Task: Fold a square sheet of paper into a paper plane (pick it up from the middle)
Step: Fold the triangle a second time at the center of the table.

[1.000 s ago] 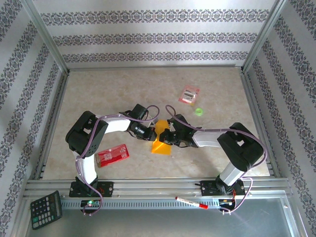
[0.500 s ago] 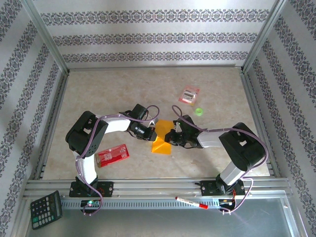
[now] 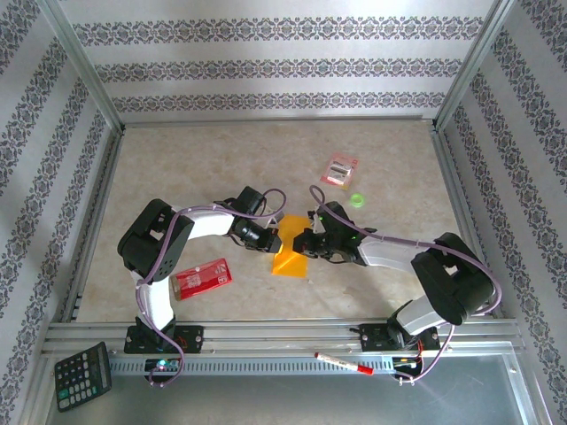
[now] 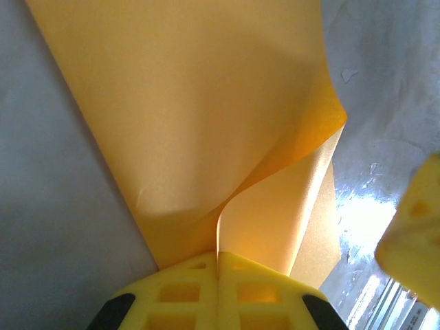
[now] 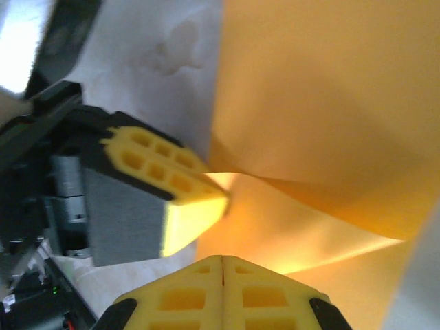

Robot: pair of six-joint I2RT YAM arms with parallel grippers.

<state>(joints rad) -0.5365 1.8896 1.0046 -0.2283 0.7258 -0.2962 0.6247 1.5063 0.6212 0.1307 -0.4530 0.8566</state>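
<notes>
Only the left claw pinches the square sheet of paper (image 3: 289, 257): left claw (image 4: 218, 258) fixed, right claw (image 5: 223, 260) shifted right.

We see both arms bent inward from their bases, elbows swung out to the sides, wrists turned toward each other. The left pincer (image 3: 271, 239) has its yellow fingers (image 4: 182, 292) pressed flat together, nipping the edge of the square sheet of paper (image 4: 206, 124). The right pincer (image 3: 303, 244) faces it almost tip to tip, its fingers (image 5: 185, 292) likewise clamped together, but empty, above that same sheet.
</notes>
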